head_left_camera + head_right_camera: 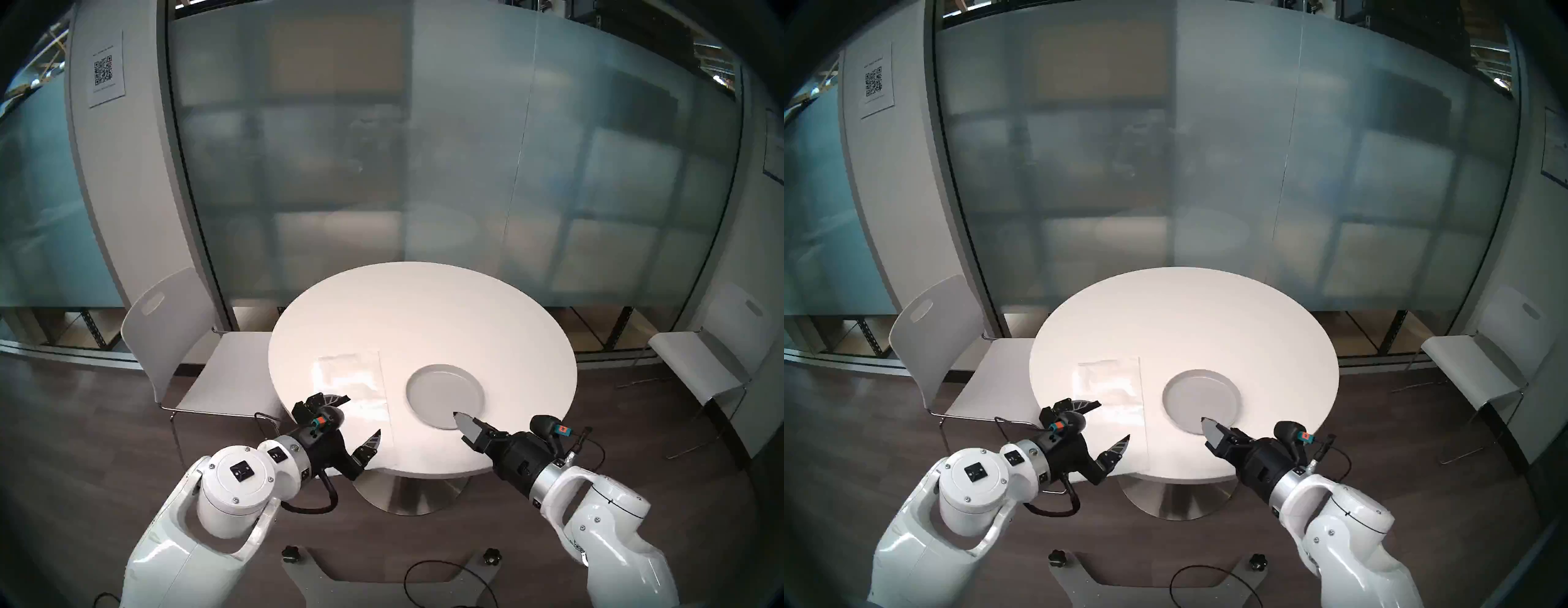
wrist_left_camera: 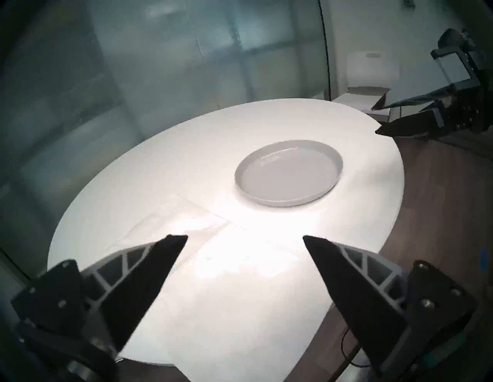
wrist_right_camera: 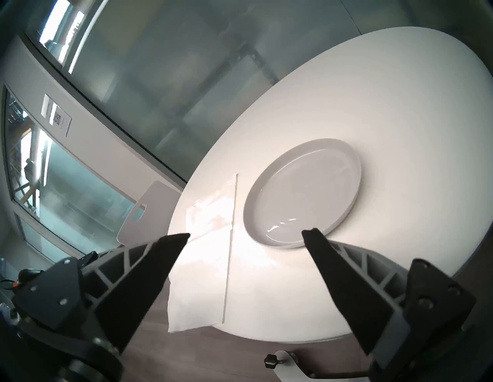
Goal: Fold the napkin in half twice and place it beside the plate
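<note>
The napkin (image 1: 369,382) lies flat on the round white table, a thin crinkled white sheet just left of the plate (image 1: 444,397), with a doubled patch at its far end. In the right wrist view the napkin (image 3: 208,266) reaches past the table's near edge. The light-grey plate (image 3: 304,192) is bare. My left gripper (image 1: 365,415) hovers open over the napkin's near left part, nothing between its fingers (image 2: 149,269). My right gripper (image 1: 462,424) stands open at the plate's near rim, holding nothing; it shows wide apart in its own wrist view (image 3: 246,232).
The table (image 1: 424,305) stands on a metal pedestal foot. A white chair (image 1: 203,361) is pushed against its left side and another chair (image 1: 700,361) stands off to the right. A frosted glass wall runs behind. Cables lie on the dark floor near my base.
</note>
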`<action>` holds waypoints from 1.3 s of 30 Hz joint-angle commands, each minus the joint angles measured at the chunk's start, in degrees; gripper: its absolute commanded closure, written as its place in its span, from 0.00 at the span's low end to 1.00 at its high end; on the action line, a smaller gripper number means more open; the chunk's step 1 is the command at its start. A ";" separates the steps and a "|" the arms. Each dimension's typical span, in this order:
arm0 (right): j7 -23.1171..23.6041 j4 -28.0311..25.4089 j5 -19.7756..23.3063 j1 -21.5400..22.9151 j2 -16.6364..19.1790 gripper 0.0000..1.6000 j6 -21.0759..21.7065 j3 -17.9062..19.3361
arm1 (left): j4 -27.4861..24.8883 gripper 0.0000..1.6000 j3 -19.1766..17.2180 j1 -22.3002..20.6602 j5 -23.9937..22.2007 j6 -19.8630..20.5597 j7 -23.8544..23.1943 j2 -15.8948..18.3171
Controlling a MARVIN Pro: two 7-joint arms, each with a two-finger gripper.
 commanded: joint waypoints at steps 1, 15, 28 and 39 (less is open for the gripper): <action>0.38 -1.22 0.22 1.05 -0.11 0.00 -0.03 -0.28 | -1.53 0.00 -0.53 0.42 -0.68 -0.95 0.32 -0.45; 3.75 -1.81 -2.61 -0.44 2.43 0.00 -2.68 -0.67 | -1.52 0.00 -0.45 0.46 -0.98 -1.06 0.61 -0.24; 10.28 -3.89 -8.96 -3.97 7.81 0.00 -3.91 -1.73 | -1.99 0.00 -0.61 0.94 -0.98 -1.29 0.94 0.16; 14.25 -3.88 -13.27 -7.49 9.85 0.00 -8.06 -1.20 | -1.99 0.00 -0.58 4.22 -1.24 -1.78 1.38 0.70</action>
